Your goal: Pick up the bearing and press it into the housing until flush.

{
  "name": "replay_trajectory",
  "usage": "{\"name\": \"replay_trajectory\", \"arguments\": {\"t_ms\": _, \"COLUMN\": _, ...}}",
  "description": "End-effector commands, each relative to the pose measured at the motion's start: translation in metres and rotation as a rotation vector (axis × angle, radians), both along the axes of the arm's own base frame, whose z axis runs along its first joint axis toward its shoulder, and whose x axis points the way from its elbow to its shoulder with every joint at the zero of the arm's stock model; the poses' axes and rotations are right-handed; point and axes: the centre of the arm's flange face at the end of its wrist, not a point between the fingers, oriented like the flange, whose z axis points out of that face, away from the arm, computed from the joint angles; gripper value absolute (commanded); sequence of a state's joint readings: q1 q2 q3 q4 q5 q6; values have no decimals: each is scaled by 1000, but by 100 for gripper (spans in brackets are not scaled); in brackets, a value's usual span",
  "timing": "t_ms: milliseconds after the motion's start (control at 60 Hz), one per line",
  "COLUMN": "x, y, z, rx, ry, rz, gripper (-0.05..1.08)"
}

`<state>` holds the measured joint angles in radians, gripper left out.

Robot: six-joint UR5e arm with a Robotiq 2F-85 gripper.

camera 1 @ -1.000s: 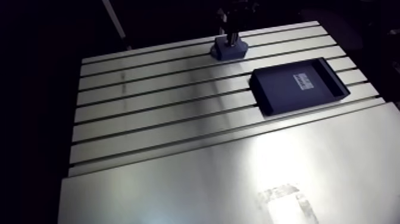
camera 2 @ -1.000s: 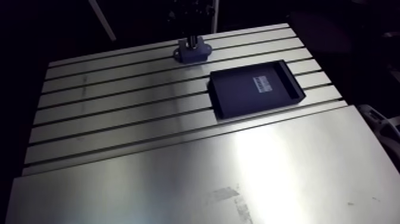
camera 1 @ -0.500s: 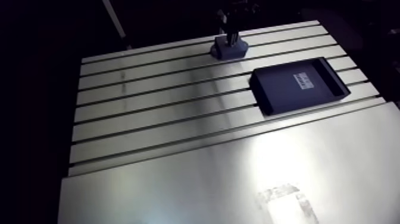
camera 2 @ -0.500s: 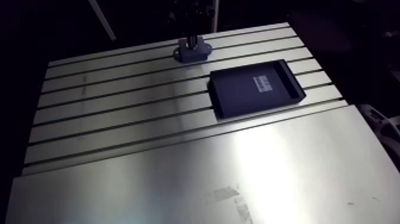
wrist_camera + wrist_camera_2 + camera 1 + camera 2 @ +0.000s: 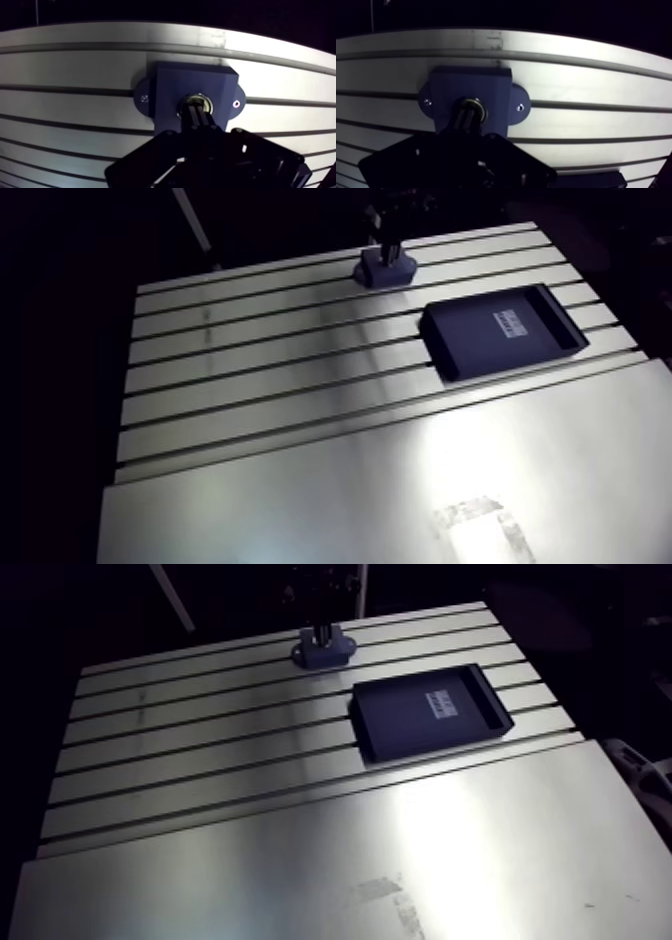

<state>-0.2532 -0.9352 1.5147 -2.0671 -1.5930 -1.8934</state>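
Dark bkgd, bright glare on table [image 5: 300,488] front, slots [image 5: 65,89] bowed in wrist view

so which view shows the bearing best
Wrist view: the bearing shows as a metal ring in the housing, at the end effector. The arm view shows only the small housing under the end effector.
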Motion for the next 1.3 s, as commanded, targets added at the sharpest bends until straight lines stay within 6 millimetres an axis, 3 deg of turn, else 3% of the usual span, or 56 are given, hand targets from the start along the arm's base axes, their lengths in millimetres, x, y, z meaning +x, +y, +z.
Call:
{"name": "replay_trajectory", "arguments": {"t_ms": 17, "x": 0, "y": 0, "z": -3, "rx": -1, "ry": -5, "rz": 0, "gripper": 108}}
{"name": "replay_trajectory", "arguments": {"t_ms": 517, "x": -3, "y": -1, "z": 2, "rx": -2, "ry": 6, "rz": 4, "gripper": 108}}
{"name": "replay_trajectory", "arguments": {"t_ms": 1017, "x": 0, "y": -1, "z": 34, "rx": 8, "ry": 15, "rz": 7, "gripper": 108}}
{"name": "replay_trajectory", "arguments": {"t_ms": 1300, "x": 5, "y": 0, "z": 65, "rx": 9, "ry": 16, "rz": 4, "gripper": 108}}
